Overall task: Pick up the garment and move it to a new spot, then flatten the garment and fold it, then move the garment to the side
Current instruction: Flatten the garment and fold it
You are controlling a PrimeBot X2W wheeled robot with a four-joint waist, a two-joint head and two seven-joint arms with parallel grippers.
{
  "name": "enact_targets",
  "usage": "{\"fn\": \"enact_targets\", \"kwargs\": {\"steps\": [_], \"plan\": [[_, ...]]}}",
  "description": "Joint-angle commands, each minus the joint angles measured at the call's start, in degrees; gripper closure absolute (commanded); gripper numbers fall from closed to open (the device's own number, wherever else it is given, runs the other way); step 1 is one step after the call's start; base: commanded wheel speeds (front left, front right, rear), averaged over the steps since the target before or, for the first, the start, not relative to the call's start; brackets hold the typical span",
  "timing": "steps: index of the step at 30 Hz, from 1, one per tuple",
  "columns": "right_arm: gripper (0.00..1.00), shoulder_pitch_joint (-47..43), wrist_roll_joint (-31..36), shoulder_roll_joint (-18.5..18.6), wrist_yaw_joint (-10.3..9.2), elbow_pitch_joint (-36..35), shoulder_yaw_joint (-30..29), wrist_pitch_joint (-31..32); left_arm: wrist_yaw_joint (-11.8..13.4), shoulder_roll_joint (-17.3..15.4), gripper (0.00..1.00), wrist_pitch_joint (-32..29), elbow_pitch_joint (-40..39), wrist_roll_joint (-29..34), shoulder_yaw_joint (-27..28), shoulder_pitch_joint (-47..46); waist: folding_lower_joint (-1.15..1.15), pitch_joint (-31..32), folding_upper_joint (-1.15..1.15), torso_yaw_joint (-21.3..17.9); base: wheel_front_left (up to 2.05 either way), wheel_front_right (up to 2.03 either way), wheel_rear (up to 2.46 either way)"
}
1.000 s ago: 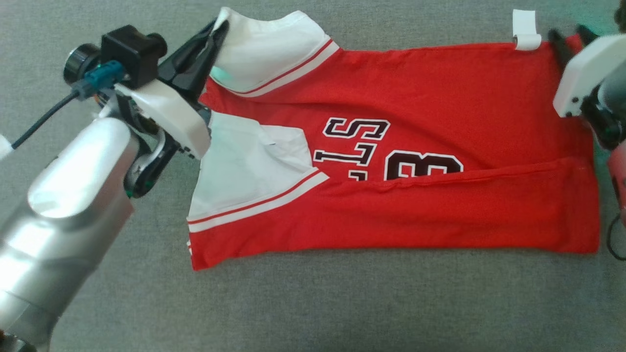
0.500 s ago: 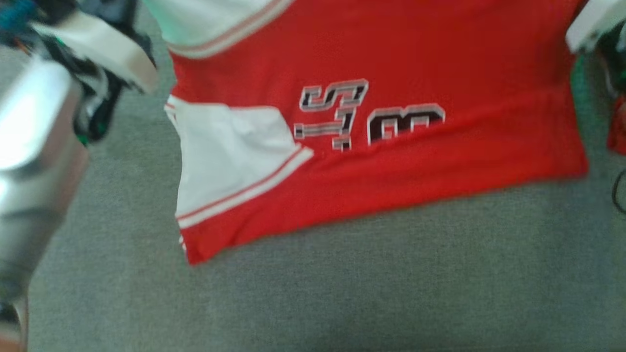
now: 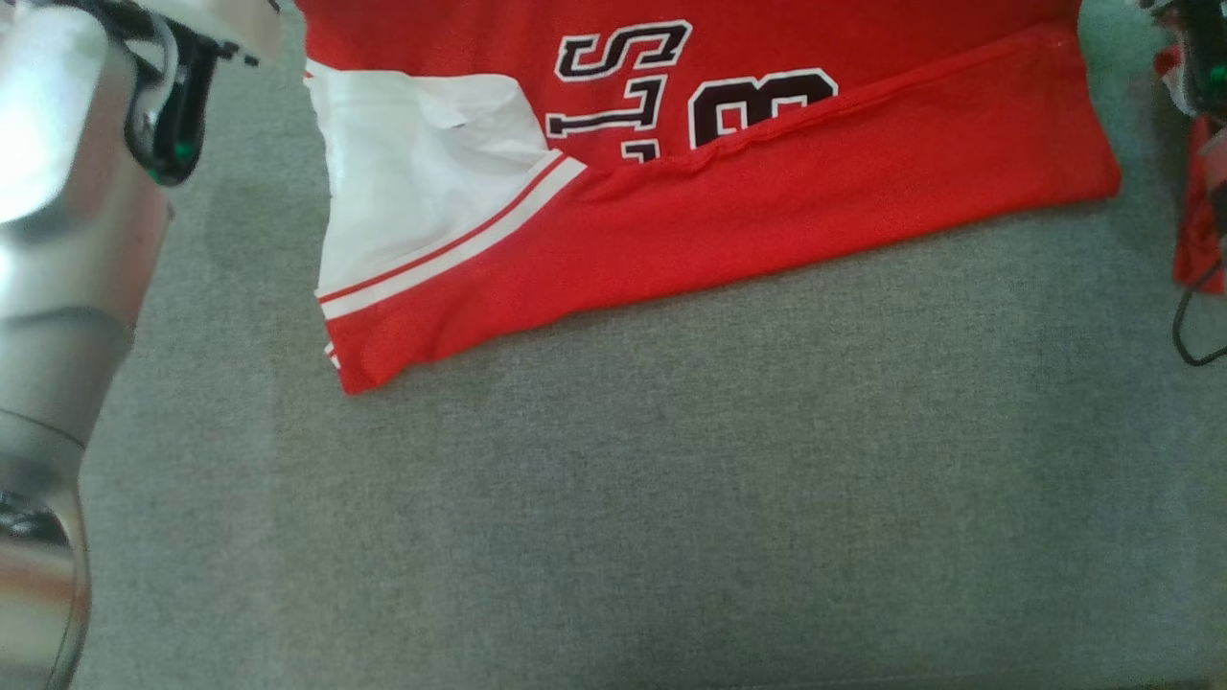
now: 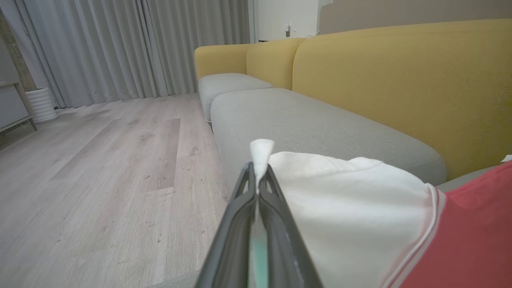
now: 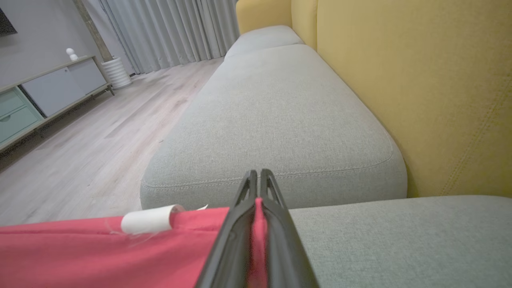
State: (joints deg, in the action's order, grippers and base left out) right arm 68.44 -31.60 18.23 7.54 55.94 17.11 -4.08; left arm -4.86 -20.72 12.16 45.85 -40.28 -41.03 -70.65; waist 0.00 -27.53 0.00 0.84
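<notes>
The red garment (image 3: 767,192), with white sleeves and dark lettering, lies across the top of the head view on a grey sofa cushion (image 3: 613,498). Its near long edge is folded over the lettering. In the left wrist view my left gripper (image 4: 258,176) is shut on the edge of a white sleeve (image 4: 352,208), and a tuft of cloth pokes out past the tips. My right gripper (image 5: 256,188) is shut on the garment's red hem (image 5: 100,256), beside a small rolled white label (image 5: 148,219). My left forearm (image 3: 57,240) runs down the head view's left side.
A yellow sofa backrest (image 5: 420,88) rises behind the cushions. More grey seat cushions (image 4: 304,120) stretch ahead, with wooden floor (image 4: 100,168) and curtains beyond. A black cable (image 3: 1193,335) hangs at the head view's right edge. Broad bare cushion lies near me.
My grippers have pulled the garment up the head picture, away from me: the garment now sits at the top and both grippers' fingers are out of the picture. The garment's near edge now slants, left corner lowest.
</notes>
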Motion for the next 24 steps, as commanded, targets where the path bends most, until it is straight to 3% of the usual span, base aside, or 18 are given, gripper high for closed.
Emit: {"fn": "enact_targets", "kwargs": {"steps": [1,11,24], "plan": [[1.00,-0.88,-1.00,-0.17,-0.05,-1.17,0.69,-0.30,-0.31,-2.20,1.00,0.46,-0.60,-0.05,1.29,-1.17,0.00,0.65,0.00,0.38,0.00,0.00,0.00],[1.00,-8.59,-7.88,2.43,-0.05,-1.61,4.81,4.26,-2.43,-3.20,1.00,-2.12,-2.80,-2.92,-3.36,6.90,0.00,4.80,0.00,1.63,0.00,0.00,0.00],[1.00,-18.55,-14.85,9.07,-0.05,-5.19,13.51,14.72,-2.61,-11.92,1.00,-15.44,-19.40,-9.55,-12.45,20.92,0.00,10.30,0.00,2.91,0.00,0.00,0.00]]}}
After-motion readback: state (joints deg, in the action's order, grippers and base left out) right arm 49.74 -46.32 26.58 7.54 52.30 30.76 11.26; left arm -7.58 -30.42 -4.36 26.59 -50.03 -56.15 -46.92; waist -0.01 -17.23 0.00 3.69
